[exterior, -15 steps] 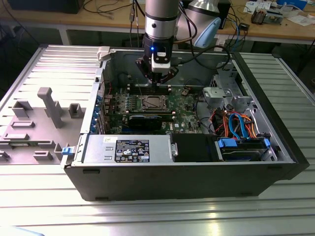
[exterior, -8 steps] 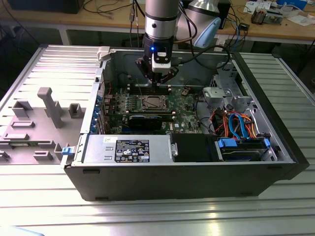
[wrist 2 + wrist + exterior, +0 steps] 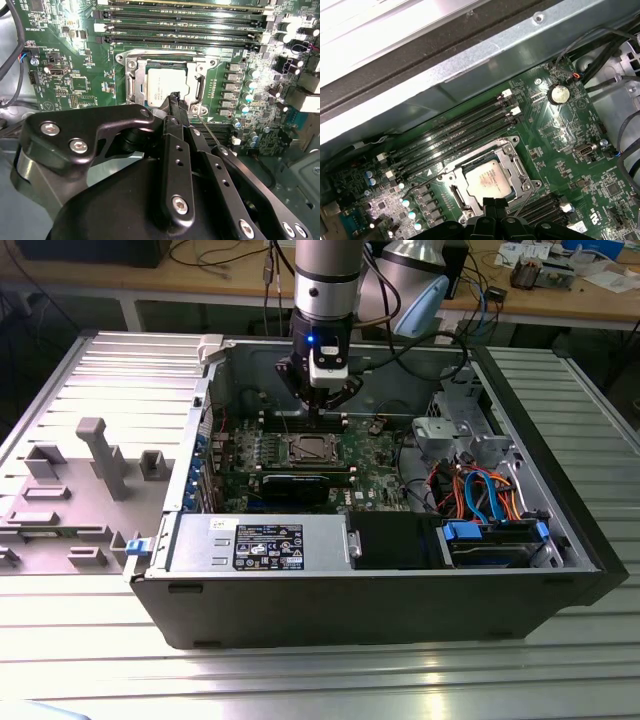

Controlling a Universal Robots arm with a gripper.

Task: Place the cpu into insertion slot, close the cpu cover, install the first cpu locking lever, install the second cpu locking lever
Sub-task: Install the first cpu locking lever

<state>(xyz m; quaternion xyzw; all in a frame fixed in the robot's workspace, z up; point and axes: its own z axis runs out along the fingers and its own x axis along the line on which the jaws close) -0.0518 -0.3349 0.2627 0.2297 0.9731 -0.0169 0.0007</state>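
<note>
**One Far, Two Near**

The whole computer case (image 3: 370, 610) is seen from above, well back, in the exterior view. The motherboard (image 3: 560, 132) is looked down on closely in both wrist views, the cpu (image 3: 162, 85) being shared.

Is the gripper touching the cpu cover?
Cannot tell. In both wrist views the gripper hides one edge of the cpu cover; no contact or gap shows plainly.

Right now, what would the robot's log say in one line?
cpu: in insertion slot | cpu cover: down around it | gripper: shut, tips at slot edge
</note>
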